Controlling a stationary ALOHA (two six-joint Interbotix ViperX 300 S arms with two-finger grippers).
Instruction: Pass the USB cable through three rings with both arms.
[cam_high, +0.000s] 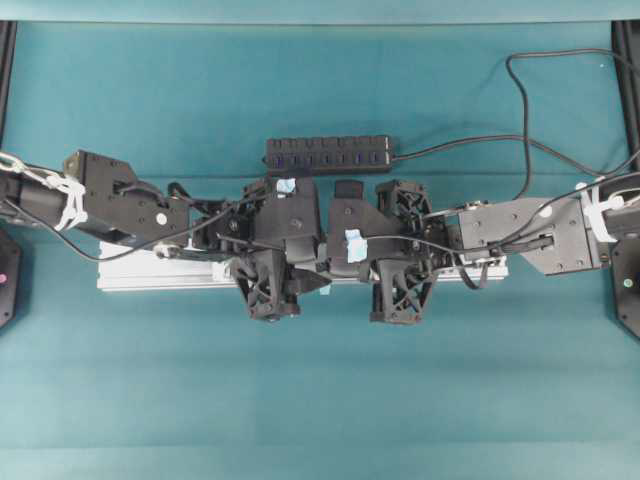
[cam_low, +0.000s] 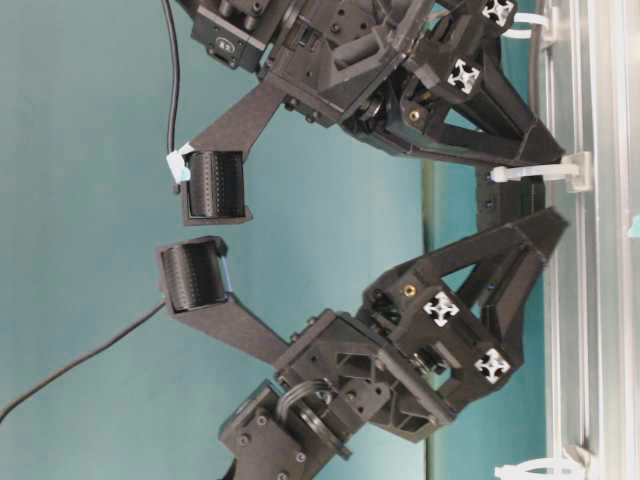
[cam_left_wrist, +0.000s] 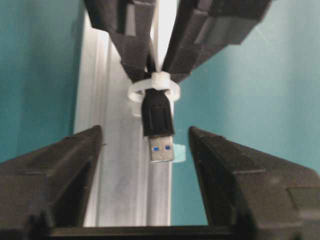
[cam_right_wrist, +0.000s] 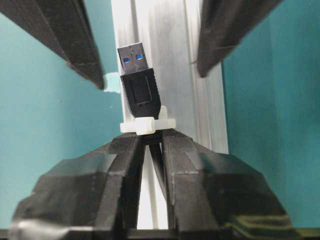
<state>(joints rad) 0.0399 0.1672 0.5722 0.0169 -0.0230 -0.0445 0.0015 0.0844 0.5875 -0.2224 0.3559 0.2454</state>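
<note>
The USB cable's black plug (cam_left_wrist: 158, 117) with its silver tip pokes through a whitish ring (cam_left_wrist: 135, 91) on the silver rail (cam_left_wrist: 117, 165). My right gripper (cam_right_wrist: 150, 136) is shut on the cable just behind that ring (cam_right_wrist: 145, 125), with its tips against it. The plug (cam_right_wrist: 140, 90) points toward my left gripper (cam_left_wrist: 145, 129). That gripper is open, its fingers either side of the plug tip and not touching it. In the table-level view both grippers meet at the middle ring (cam_low: 535, 172).
Two more rings (cam_low: 530, 468) (cam_low: 525, 22) stand further along the rail (cam_low: 590, 300). A black multi-port hub (cam_high: 330, 152) lies behind the rail, and its cord (cam_high: 520, 100) loops at back right. A pale blue tape tab (cam_left_wrist: 180, 152) sits beside the rail.
</note>
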